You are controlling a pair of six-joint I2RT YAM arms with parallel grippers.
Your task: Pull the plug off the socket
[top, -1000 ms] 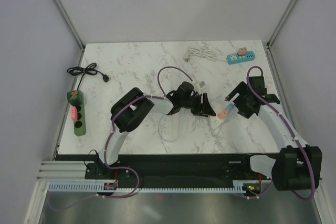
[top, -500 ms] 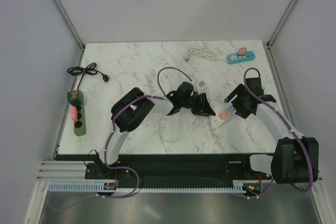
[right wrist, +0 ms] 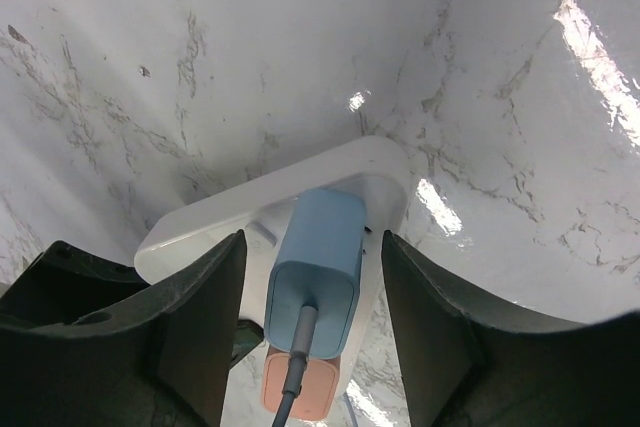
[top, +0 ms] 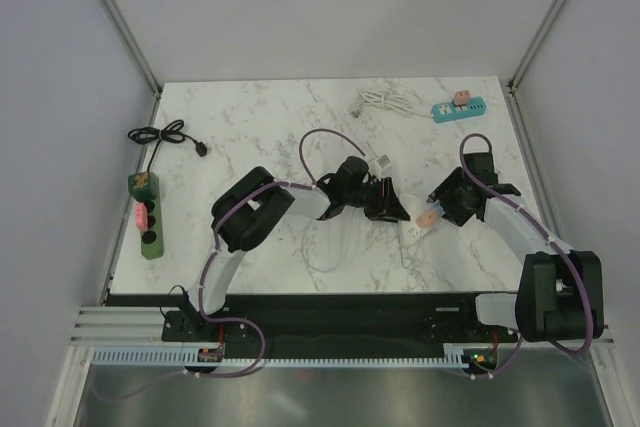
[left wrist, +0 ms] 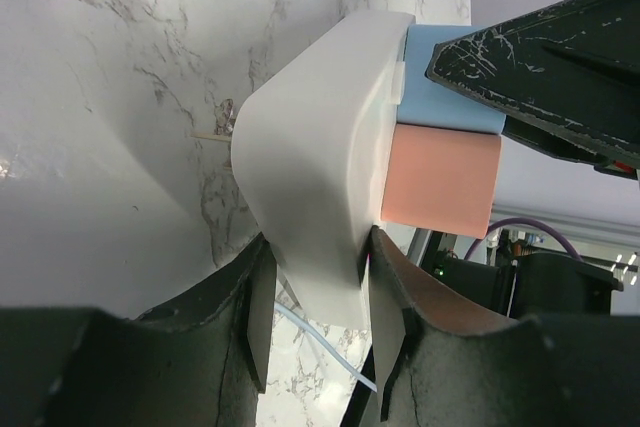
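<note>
left fingers (left wrist: pixel 258 317) clenched on white socket (left wrist: pixel 300 157) | right fingers (right wrist: pixel 200 317) spread, straddled blue plug (right wrist: pixel 318 247) untouched | plug sat seated, toward worktop (top: pixel 260 117) near edge

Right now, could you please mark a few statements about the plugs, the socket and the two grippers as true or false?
1. The left gripper grips the white socket block. True.
2. The blue plug is already out of the block. False: it sits plugged in.
3. A pink plug sits beside the blue plug in the same block. True.
4. The right gripper is clamped tight on the blue plug. False: its fingers straddle the plug with gaps on both sides.
5. The green power strip lies at the table's right edge. False: it lies at the left edge.
</note>
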